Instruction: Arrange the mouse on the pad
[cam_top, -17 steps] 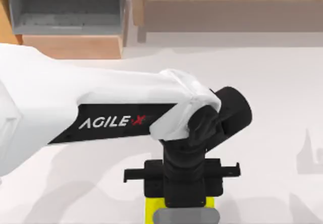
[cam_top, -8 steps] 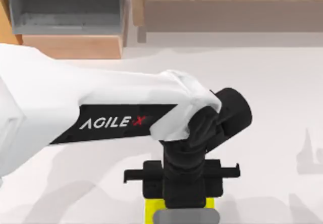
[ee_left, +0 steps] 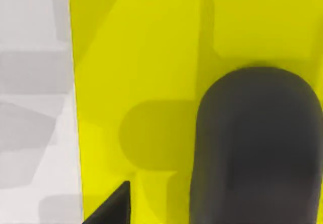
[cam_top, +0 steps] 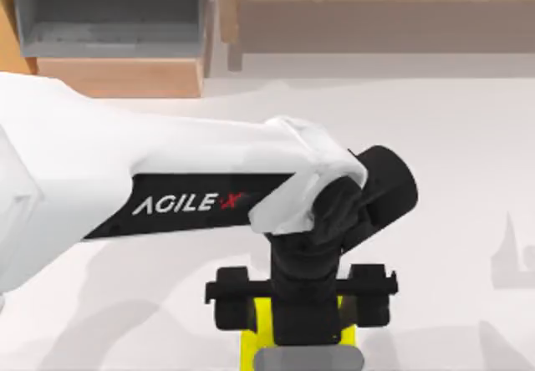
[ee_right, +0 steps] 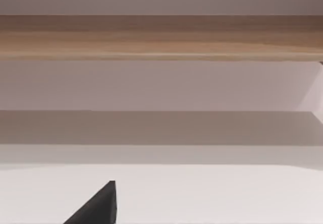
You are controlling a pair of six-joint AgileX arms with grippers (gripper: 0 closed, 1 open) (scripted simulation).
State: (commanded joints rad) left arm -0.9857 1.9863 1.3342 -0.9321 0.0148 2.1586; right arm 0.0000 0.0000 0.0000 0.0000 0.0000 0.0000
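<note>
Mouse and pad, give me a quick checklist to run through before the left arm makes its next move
1. Mouse lies on the pad: ok, left wrist view.
2. Mouse inside the pad's edges on all sides: cannot tell, part runs out of view.
3. Left gripper above the pad: ok, top view.
4. Left gripper free of the mouse: cannot tell.
5. Right gripper parked away, facing the wooden shelf: ok.

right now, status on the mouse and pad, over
Left gripper over the pad, fingers spread. Mouse lying on the pad. Right arm parked, off to the side. Nothing in the way.
</note>
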